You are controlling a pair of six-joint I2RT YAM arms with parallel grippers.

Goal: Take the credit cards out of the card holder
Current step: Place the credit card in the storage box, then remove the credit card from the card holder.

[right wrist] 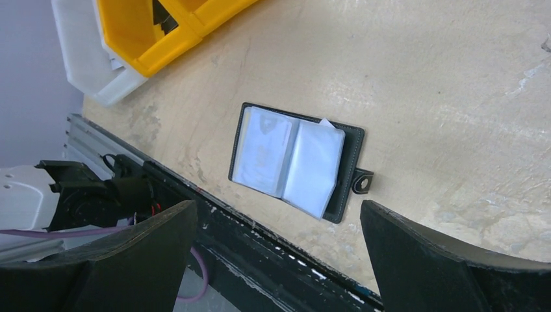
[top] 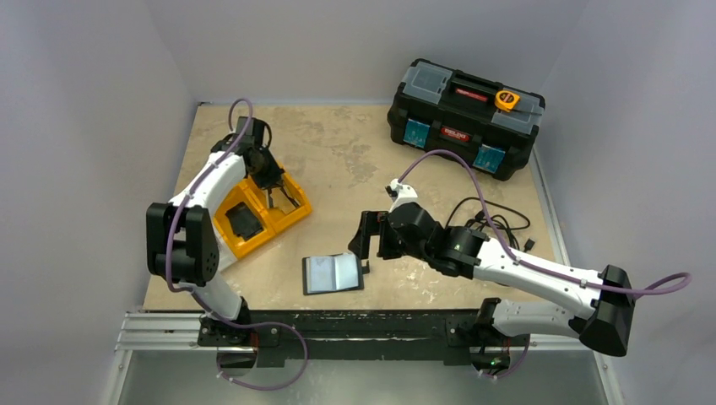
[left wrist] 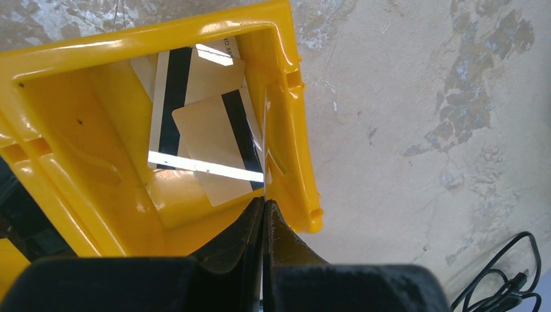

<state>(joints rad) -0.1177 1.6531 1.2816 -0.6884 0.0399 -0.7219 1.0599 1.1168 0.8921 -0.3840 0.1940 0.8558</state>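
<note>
At least three credit cards (left wrist: 195,123) are lying in the yellow bin (left wrist: 65,110); my left gripper (left wrist: 264,208) is pinching another. My right gripper (right wrist: 278,214), gaping empty, is hovering nearer the open card holder (right wrist: 295,162), just rightward.

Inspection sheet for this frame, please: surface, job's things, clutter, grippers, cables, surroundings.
Surface: mottled beige table, worn patches.
Job's things: card holder open near the front edge; at least three cards in the yellow bin.
Clutter: black toolbox, far right.
Grippers: left gripper shut on a thin card, edge-on, above the bin; right gripper open above the holder.
Cables: black cable loose on the table; purple cables on the arms.
Surroundings: plain grey walls.
</note>
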